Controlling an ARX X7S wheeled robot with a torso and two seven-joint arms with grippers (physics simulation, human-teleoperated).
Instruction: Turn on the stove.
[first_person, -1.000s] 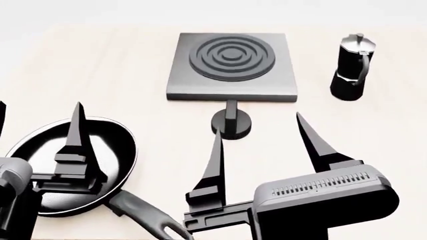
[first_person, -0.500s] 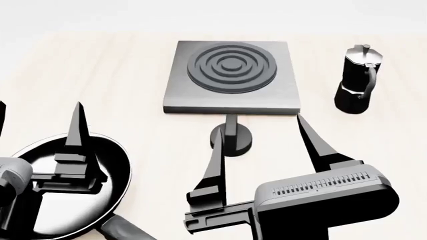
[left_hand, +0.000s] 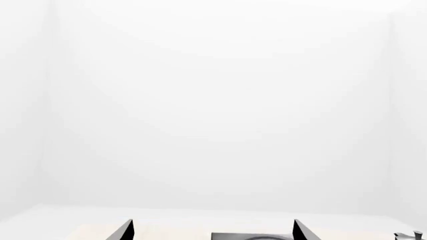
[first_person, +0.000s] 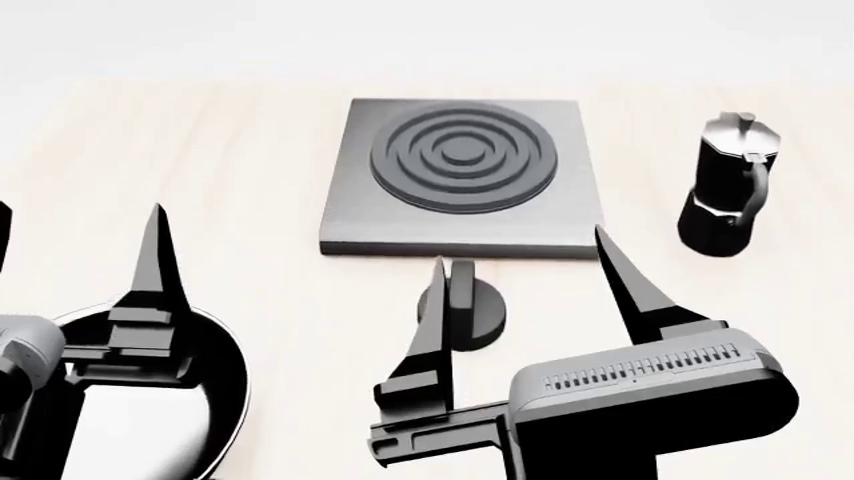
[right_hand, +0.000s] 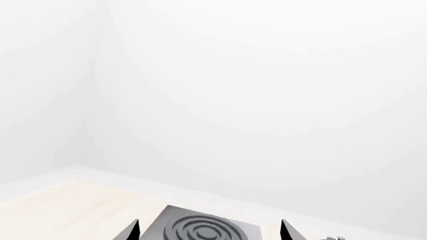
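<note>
The stove (first_person: 461, 180) is a flat grey slab with a ringed round burner, at the table's far middle. Its small black round knob (first_person: 467, 310) with an upright ridge sits just in front of the slab. My right gripper (first_person: 521, 245) is open; its left fingertip overlaps the knob in the head view and its right fingertip reaches the slab's near right corner. In the right wrist view the stove (right_hand: 200, 230) shows between the two finger tips. My left gripper (first_person: 74, 205) is open and empty above the frying pan (first_person: 147, 420) at the lower left.
A black moka pot (first_person: 727, 185) stands to the right of the stove. The frying pan lies at the near left under my left gripper. The pale wooden table (first_person: 200, 160) stretches left of the stove. The left wrist view shows mostly white wall and the stove's edge (left_hand: 253, 236).
The head view has shifted: the stove, knob and moka pot sit lower in the picture and the pan has slid towards the bottom left. The knob now lies partly behind my right gripper's left fingertip.
</note>
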